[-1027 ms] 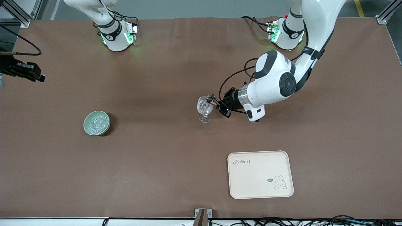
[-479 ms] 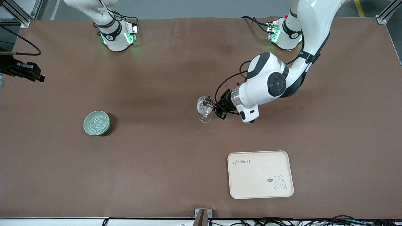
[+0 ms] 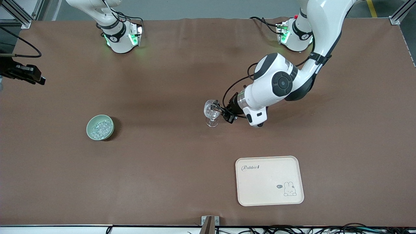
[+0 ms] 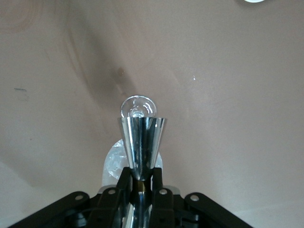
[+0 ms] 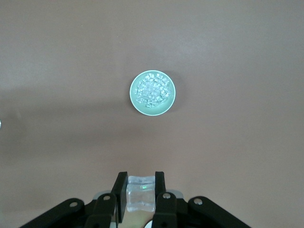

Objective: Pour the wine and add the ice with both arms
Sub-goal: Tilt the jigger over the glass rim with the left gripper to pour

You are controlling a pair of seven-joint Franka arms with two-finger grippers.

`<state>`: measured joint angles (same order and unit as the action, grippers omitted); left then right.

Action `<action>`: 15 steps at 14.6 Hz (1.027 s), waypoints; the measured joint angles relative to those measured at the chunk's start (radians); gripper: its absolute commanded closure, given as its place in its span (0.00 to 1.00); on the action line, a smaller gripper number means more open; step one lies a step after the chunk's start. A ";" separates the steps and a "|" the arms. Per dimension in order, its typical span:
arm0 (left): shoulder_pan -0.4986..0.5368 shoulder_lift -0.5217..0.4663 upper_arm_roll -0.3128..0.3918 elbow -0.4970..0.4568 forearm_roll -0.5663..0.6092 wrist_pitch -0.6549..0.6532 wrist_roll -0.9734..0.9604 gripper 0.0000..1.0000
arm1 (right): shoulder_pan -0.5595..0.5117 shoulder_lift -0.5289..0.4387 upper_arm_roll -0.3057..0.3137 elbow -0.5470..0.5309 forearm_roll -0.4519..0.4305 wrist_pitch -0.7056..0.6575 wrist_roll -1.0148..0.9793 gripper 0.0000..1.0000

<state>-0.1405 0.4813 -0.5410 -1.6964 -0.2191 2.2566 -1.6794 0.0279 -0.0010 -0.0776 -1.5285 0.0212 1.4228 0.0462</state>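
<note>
Jigger (image 4: 141, 142) clamped in left gripper (image 3: 218, 109), tipped over stemmed glass (image 3: 212, 113); right gripper (image 5: 140, 192) grips ice cube (image 5: 140, 194), high off to the side of bowl (image 5: 153, 93).

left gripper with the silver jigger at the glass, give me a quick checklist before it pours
1. Left gripper shut on the silvery hourglass-shaped metal jigger: ok.
2. Jigger over the clear cut-pattern stemmed glass: ok.
3. Glass standing upright on the brown table: ok.
4. Liquid in the jigger: cannot tell.
5. Right gripper, waiting at its end of the table, shut on a clear ice cube: ok.
6. Pale green bowl of ice bits well apart from the glass: ok.
</note>
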 measured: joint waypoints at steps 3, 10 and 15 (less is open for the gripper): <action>-0.002 0.000 -0.007 0.001 0.038 0.000 -0.005 0.99 | 0.000 0.000 0.000 0.000 0.000 0.000 0.000 1.00; -0.005 0.000 -0.014 0.007 0.082 0.000 -0.036 0.99 | -0.001 0.000 0.000 0.000 0.000 0.000 0.000 1.00; -0.003 -0.002 -0.019 0.019 0.056 -0.019 -0.031 1.00 | -0.001 0.000 0.001 0.000 0.000 -0.001 0.000 1.00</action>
<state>-0.1430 0.4792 -0.5598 -1.6774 -0.1634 2.2374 -1.7104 0.0273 -0.0010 -0.0770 -1.5285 0.0212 1.4219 0.0462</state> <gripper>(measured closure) 0.789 0.727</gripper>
